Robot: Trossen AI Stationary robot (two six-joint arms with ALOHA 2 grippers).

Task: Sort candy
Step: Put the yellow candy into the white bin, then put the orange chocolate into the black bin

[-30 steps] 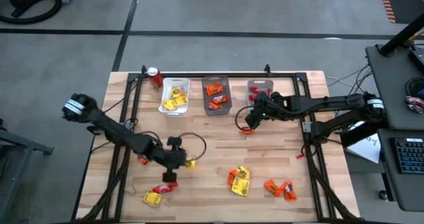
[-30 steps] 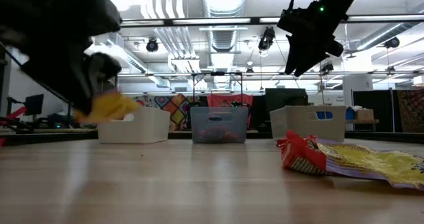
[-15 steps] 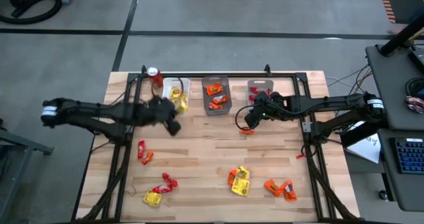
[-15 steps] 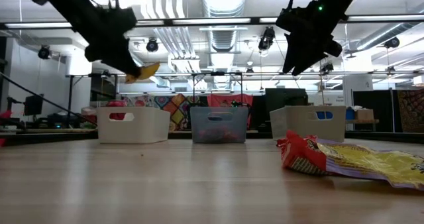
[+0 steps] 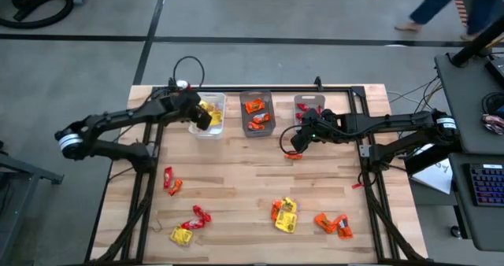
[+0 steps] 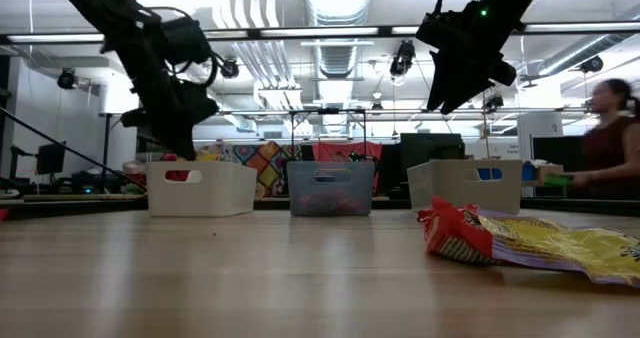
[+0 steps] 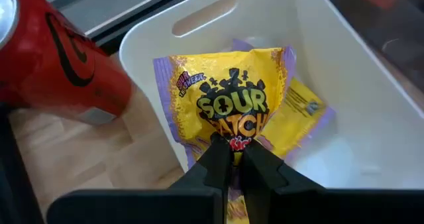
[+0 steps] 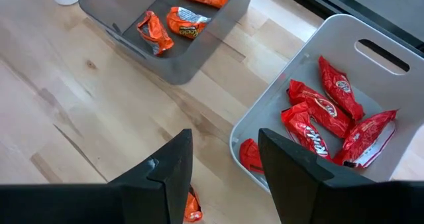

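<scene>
Pinching a yellow packet [image 7: 242, 118], the left gripper [image 7: 228, 159] hangs over the white bin [image 5: 208, 126], fingers shut tight on the wrapper's lower edge; a red soda can [image 7: 56, 68] stands just beside the bin. Left arm stretches from the table's left edge toward the far row of bins.

Right gripper [image 8: 225, 161] hovers with its fingers partly open and nothing between them, between the grey bin [image 8: 173, 68] of orange packets and the right-hand bin [image 8: 344, 52] of red packets, with one red packet [image 8: 191, 207] on the wood below.

Progress: roughly half, by my read. All three bins hold candy, sorted by colour. Left on the table: loose packets near the front-left [image 5: 187, 227], a red-orange one [image 5: 169, 181], a yellow-orange cluster [image 5: 284, 215], orange ones [image 5: 333, 223].
</scene>
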